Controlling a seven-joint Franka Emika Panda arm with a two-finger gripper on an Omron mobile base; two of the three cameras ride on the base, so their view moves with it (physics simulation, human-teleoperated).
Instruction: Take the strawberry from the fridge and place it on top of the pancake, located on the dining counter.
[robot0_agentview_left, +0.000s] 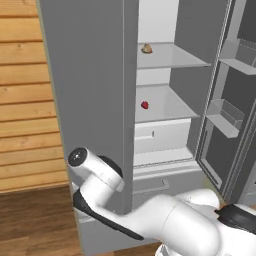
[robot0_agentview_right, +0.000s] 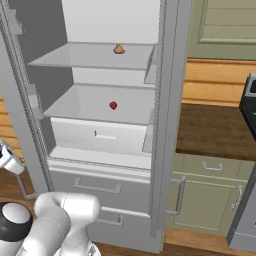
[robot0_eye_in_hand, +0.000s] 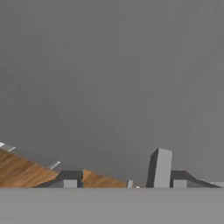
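**A:** What is standing open in this kitchen shot?

**B:** The fridge (robot0_agentview_right: 165, 125) is standing with its doors swung wide, its pale shelves showing in both base views. The strawberry (robot0_agentview_left: 144, 105) is sitting alone near the middle of the lower shelf, just above the white crisper drawer (robot0_agentview_right: 102, 135). A small tan lumpy item (robot0_agentview_right: 118, 49) is resting on the shelf above it, toward the back.

**A:** And the arm?

**B:** The white arm (robot0_agentview_left: 165, 220) is bending low across the bottom of the left base view, its wrist reaching toward the grey outer face of the open left door (robot0_agentview_left: 90, 100), well below and to the left of the berry.

**A:** Is the gripper (robot0_eye_in_hand: 118, 177) holding anything?

**B:** Nothing is showing gripped between the fingers. In the hand view the fingertips (robot0_eye_in_hand: 161, 168) are rising apart from each other against a flat grey panel, with a strip of wooden floor (robot0_eye_in_hand: 22, 173) beneath. How wide the jaws are standing I cannot tell for certain; they are looking parted, not pinching.

**A:** What is lying beyond the fridge?

**B:** In the right base view, a dark-brown countertop (robot0_agentview_right: 215, 130) is running over pale green cabinets (robot0_agentview_right: 210, 195) just beside the fridge.
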